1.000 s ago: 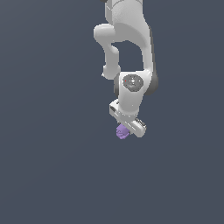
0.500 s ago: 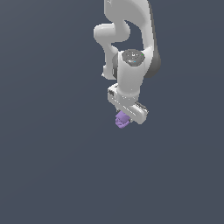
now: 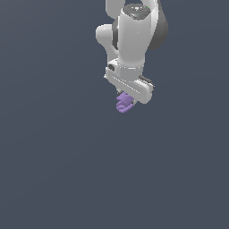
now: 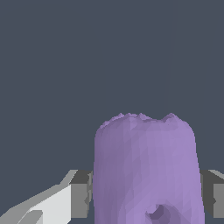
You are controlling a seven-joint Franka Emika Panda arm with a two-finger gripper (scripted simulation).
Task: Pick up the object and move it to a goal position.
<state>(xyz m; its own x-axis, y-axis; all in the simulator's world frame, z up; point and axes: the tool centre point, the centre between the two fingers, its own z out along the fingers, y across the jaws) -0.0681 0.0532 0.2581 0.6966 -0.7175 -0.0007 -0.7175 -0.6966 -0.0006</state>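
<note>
One object (image 3: pixel 124 103) in play, that lumpy purple block | my end effector (image 3: pixel 125 99) is clenched on it, pads on both sides, hanging under my wrist | risk: bumpy sides, so a quick swing could probably twist it loose

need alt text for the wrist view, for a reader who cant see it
A lumpy light-purple block fills the lower middle of the frame, held between the gripper, whose grey finger pads press against its two sides. Behind it is only a plain dark grey-blue background.
</note>
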